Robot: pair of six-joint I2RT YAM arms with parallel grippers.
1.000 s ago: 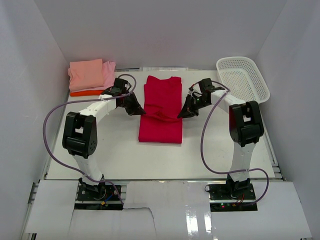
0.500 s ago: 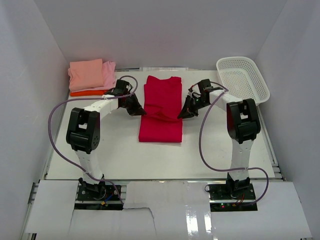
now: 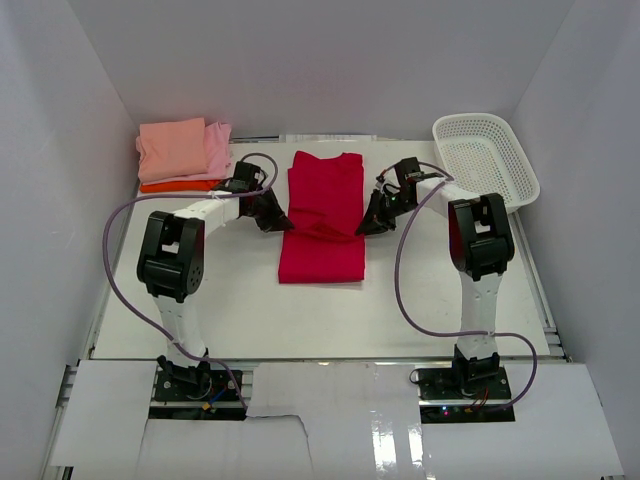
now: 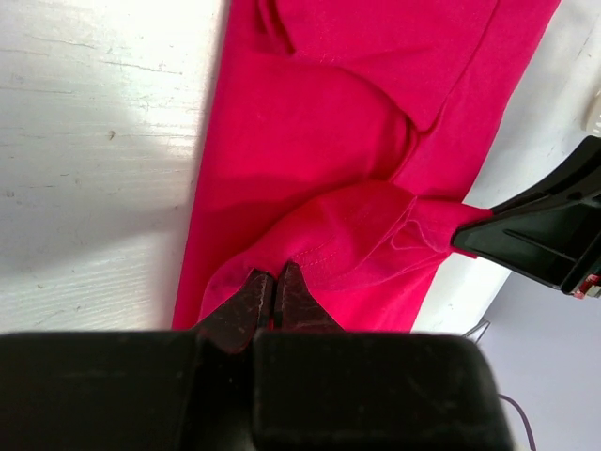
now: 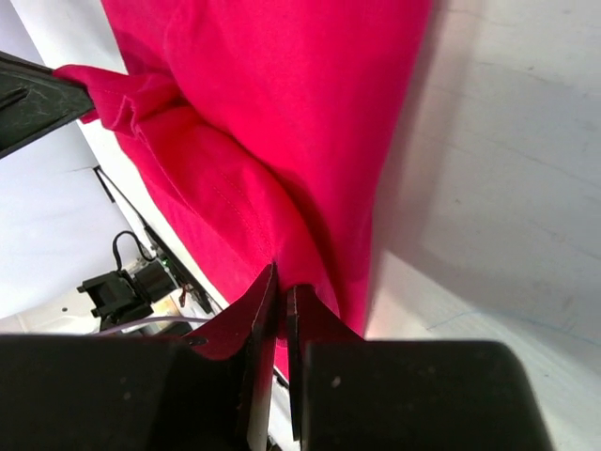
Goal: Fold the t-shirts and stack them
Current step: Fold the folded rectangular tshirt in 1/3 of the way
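A white table (image 3: 450, 300) holds a folded pile at upper left: salmon-pink t-shirt (image 3: 172, 148), light pink t-shirt (image 3: 219, 146), orange t-shirt (image 3: 175, 186) beneath. At centre lies the crimson t-shirt (image 3: 322, 250), its left edge pinched by the left gripper (image 3: 283, 225) and its right edge by the right gripper (image 3: 362, 230), both clamped tight. A white basket (image 3: 485, 155) sits upper right.

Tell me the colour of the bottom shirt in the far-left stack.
The bottom shirt is orange; the top external view shows it best.
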